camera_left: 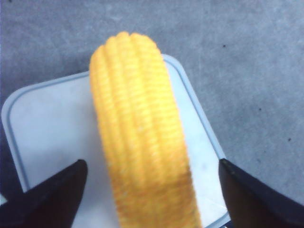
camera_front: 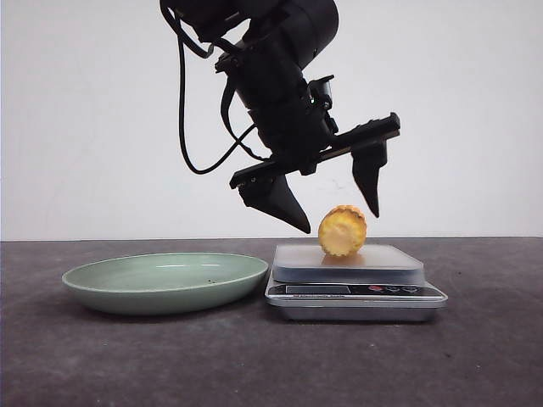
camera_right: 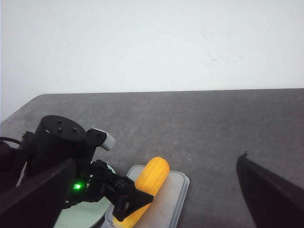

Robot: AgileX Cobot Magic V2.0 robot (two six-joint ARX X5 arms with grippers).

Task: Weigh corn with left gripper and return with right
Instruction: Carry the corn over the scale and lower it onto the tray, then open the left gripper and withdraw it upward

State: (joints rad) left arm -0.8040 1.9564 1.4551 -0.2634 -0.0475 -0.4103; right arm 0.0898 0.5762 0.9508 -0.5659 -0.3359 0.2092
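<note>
The corn lies on its side on the platform of the scale, its paler cut end toward the front camera. My left gripper hangs just above it, open, one finger on each side and neither touching. In the left wrist view the corn runs between the two spread fingertips over the white platform. My right gripper is out of the front view. Its fingers stand wide apart and empty, well above the table, looking down on the corn and the left gripper.
A green plate sits on the dark table just left of the scale, empty. Its rim shows in the right wrist view beside the scale. A white wall stands behind the table.
</note>
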